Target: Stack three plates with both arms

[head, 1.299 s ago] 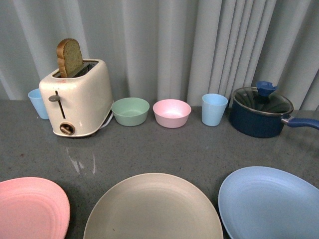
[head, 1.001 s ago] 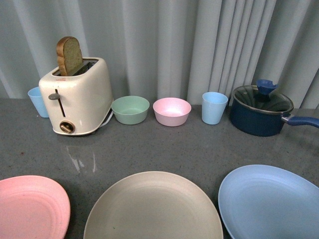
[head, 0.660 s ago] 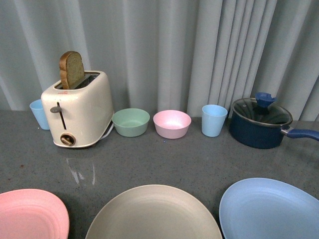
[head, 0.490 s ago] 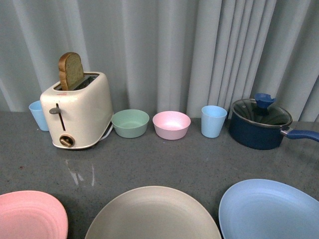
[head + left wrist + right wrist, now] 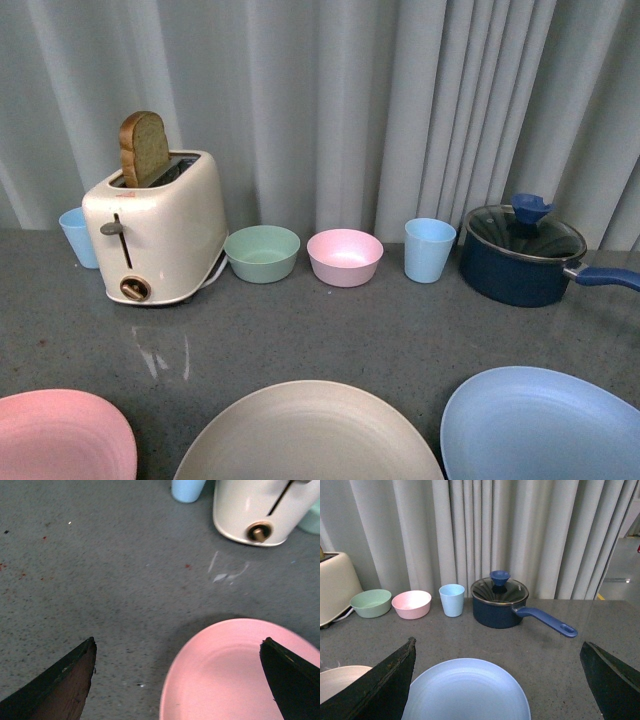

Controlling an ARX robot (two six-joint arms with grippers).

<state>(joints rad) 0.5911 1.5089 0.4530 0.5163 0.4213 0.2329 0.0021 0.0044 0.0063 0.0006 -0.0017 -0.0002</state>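
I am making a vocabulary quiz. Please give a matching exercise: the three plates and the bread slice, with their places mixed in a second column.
1. pink round matte plate
2. beige-tan round matte plate
3. light blue round matte plate
4. brown bread slice

A. nearest the dark blue lidded pot
B. standing in the cream toaster
C. between the other two plates
D. left end of the row

Pairs: 1-D, 2-C, 3-A, 4-B

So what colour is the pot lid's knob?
The knob is blue, clearest in the right wrist view.
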